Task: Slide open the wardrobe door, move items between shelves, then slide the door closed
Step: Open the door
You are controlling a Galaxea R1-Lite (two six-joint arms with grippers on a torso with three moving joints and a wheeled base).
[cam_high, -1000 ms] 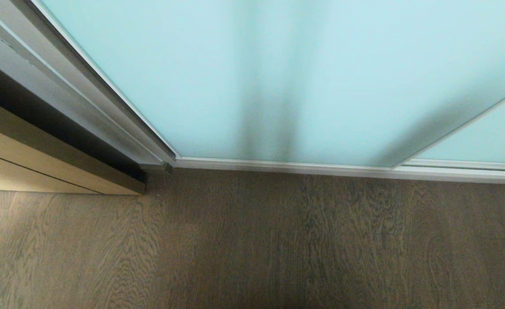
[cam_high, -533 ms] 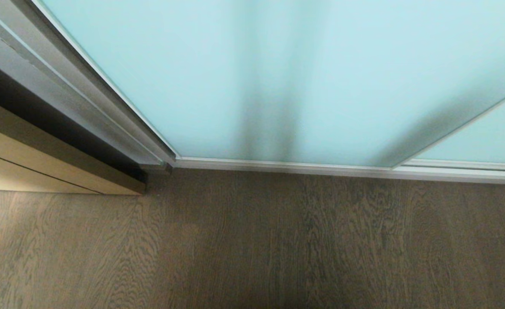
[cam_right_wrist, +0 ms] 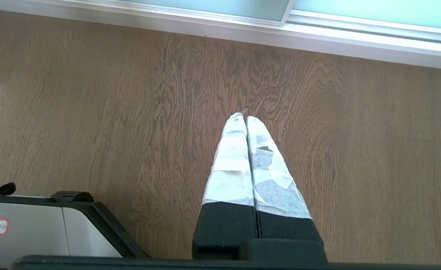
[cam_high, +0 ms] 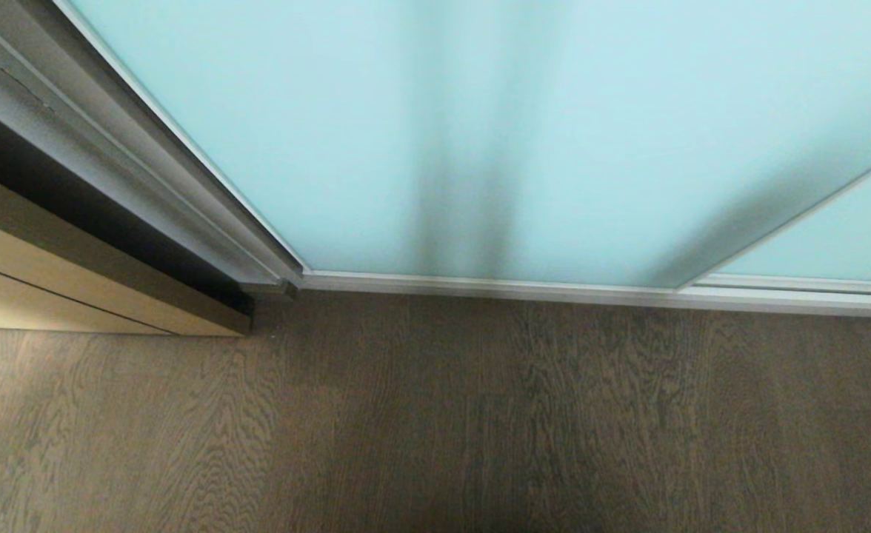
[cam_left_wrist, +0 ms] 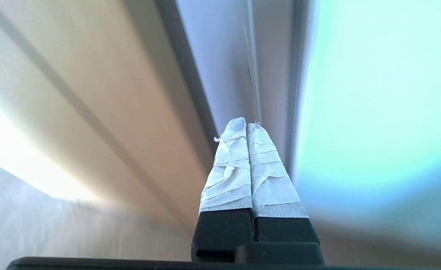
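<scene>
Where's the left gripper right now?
Only the left wrist view shows the left gripper: shut, empty, aimed at the silver frame beside the sliding wardrobe door.

1. Your head view is evenly lit and sharp; the frosted sliding wardrobe door (cam_high: 554,133) carries two soft dark shadow bands, one at centre, one slanting right.
2. The wood-grain floor (cam_high: 435,422) darkens toward the near edge.
3. Your left wrist view is smeared with blur, with a blown-out glare patch beside the tan wooden door (cam_left_wrist: 104,93).
4. The right wrist view is crisp and bright.
</scene>
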